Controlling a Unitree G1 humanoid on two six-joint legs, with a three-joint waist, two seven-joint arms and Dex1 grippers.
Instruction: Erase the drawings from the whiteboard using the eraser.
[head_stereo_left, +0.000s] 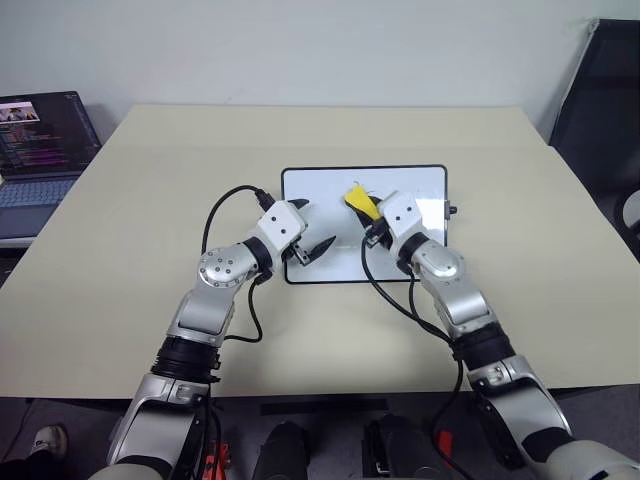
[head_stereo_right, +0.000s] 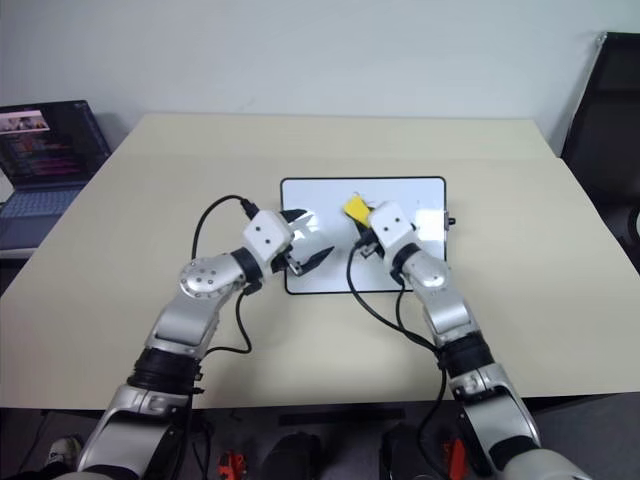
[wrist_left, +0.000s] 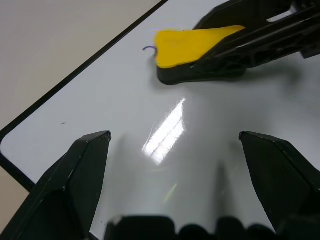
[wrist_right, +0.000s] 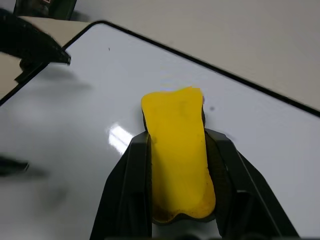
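One whiteboard (head_stereo_left: 330, 190), one eraser (wrist_right: 177, 150) clenched by the right gripper (wrist_right: 177, 165) — left gripper (wrist_left: 175, 150) released.

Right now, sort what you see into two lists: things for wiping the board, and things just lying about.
For the job:
- whiteboard
- yellow eraser, clamped in the right gripper
- small marker scribble beside the eraser
- left gripper, open over the board's edge

Lying about:
- laptop, open, off the table's left side
- table itself

The right claw (head_stereo_left: 366, 216) holds the eraser (head_stereo_left: 359, 200) above the whiteboard (head_stereo_left: 330, 185).
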